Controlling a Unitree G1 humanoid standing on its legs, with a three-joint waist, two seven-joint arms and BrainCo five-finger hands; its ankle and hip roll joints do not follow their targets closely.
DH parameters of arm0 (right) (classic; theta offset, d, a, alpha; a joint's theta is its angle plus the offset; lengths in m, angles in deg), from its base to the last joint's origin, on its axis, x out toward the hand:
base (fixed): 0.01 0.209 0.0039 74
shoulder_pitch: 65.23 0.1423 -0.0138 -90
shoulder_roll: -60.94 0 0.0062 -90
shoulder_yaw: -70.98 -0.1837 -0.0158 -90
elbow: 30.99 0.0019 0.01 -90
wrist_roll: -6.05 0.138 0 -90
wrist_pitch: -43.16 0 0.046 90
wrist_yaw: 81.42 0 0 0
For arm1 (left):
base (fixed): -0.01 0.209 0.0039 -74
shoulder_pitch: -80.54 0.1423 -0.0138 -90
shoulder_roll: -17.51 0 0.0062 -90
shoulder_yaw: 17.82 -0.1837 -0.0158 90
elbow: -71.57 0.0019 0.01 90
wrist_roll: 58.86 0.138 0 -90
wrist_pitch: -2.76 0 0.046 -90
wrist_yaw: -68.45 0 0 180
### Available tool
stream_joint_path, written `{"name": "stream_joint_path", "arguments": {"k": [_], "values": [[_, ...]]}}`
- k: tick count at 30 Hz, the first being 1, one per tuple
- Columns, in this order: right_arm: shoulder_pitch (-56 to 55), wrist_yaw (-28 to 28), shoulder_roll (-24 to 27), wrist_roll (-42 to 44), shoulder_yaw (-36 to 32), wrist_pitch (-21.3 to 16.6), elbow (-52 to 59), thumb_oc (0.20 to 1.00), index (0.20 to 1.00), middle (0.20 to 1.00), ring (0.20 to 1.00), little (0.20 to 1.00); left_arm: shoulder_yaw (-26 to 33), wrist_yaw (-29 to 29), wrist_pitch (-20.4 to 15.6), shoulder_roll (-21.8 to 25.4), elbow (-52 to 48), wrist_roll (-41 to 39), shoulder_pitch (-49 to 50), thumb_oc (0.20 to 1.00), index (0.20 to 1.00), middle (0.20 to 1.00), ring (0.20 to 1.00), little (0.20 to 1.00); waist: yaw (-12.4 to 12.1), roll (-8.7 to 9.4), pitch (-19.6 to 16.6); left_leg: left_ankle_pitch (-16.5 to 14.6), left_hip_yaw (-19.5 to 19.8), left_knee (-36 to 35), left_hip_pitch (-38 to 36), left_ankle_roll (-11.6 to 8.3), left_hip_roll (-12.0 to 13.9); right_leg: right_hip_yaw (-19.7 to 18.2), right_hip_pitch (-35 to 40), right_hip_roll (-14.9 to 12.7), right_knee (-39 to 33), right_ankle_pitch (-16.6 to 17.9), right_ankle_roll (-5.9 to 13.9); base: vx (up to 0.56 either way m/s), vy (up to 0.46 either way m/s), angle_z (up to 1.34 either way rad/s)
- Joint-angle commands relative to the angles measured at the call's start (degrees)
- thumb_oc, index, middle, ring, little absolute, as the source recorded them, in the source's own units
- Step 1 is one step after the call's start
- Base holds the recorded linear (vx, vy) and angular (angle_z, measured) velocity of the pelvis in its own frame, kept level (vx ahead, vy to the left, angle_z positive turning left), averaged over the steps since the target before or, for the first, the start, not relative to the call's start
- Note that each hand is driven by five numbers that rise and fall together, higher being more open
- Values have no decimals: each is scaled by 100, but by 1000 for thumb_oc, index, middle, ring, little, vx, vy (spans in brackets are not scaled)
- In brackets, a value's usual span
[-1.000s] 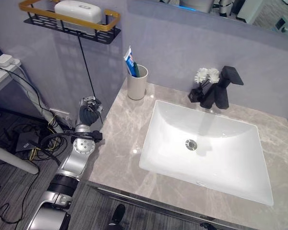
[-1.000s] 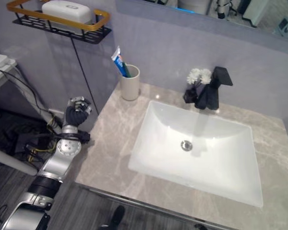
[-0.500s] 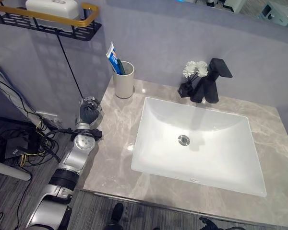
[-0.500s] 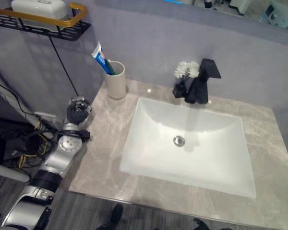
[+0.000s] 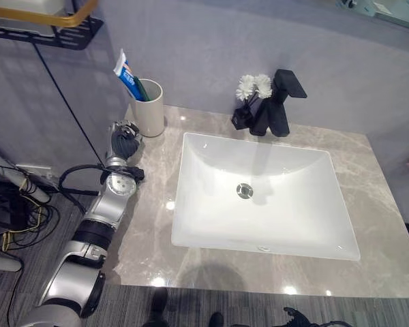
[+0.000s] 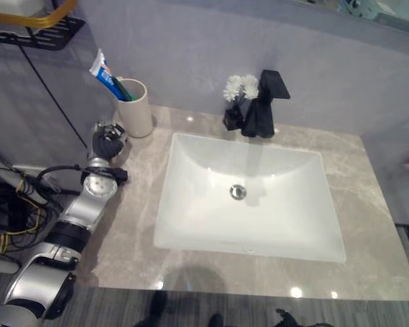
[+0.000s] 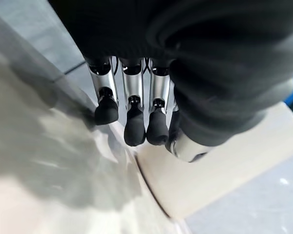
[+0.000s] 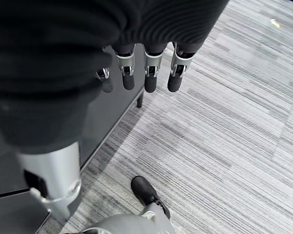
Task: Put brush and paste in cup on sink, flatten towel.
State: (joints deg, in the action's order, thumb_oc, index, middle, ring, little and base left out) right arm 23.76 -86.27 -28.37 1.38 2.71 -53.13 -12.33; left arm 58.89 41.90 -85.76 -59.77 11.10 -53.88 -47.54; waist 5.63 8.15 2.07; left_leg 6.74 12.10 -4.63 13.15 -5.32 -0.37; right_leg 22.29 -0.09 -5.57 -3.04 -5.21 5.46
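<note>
A cream cup point(image 5: 150, 110) stands on the marble counter point(image 5: 150, 225) at the back left, by the wall. A blue and white paste tube point(image 5: 125, 72) and a green brush point(image 5: 138, 89) stick out of it. My left hand point(image 5: 123, 139) hovers just left of the cup at the counter's edge; in the left wrist view its fingers point(image 7: 134, 122) hang relaxed and empty, with the cup point(image 7: 224, 165) close beside the thumb. My right hand point(image 8: 146, 73) hangs open over the floor, holding nothing.
A white sink basin point(image 5: 204, 231) fills the counter's middle. Behind it stand a black tap point(image 5: 281, 102) and white flowers point(image 5: 253, 85) in a dark vase. A black shelf with a gold rail point(image 5: 51, 26) hangs on the wall at the upper left. Grey striped carpet point(image 8: 224, 122) lies below.
The camera has shifted, so the whole scene sits further left. My left hand has come in from beside the counter's left edge to close by the cup.
</note>
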Motion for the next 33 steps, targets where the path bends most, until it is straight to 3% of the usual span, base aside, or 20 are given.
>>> {"name": "stream_joint_path", "arguments": {"k": [1, 33], "values": [[-53, -31, 319, 232, 207, 7, 248, 1000, 1000, 1000, 1000, 1000, -110, -229, -129, 327, 483, 43, -736, 200, 200, 200, 200, 200, 67, 72, -17, 123, -271, -37, 205, -79, -20, -565, -158, -172, 810, -203, 18, 0, 0, 0], [151, -84, 269, 362, 337, -25, 231, 1000, 1000, 1000, 1000, 1000, -334, -455, 10, 548, 970, 196, -1459, 200, 200, 200, 200, 200, 167, 159, 288, 84, -690, -37, 334, 49, 66, -1099, -701, -158, 971, -95, 56, -7, 5, -7]]}}
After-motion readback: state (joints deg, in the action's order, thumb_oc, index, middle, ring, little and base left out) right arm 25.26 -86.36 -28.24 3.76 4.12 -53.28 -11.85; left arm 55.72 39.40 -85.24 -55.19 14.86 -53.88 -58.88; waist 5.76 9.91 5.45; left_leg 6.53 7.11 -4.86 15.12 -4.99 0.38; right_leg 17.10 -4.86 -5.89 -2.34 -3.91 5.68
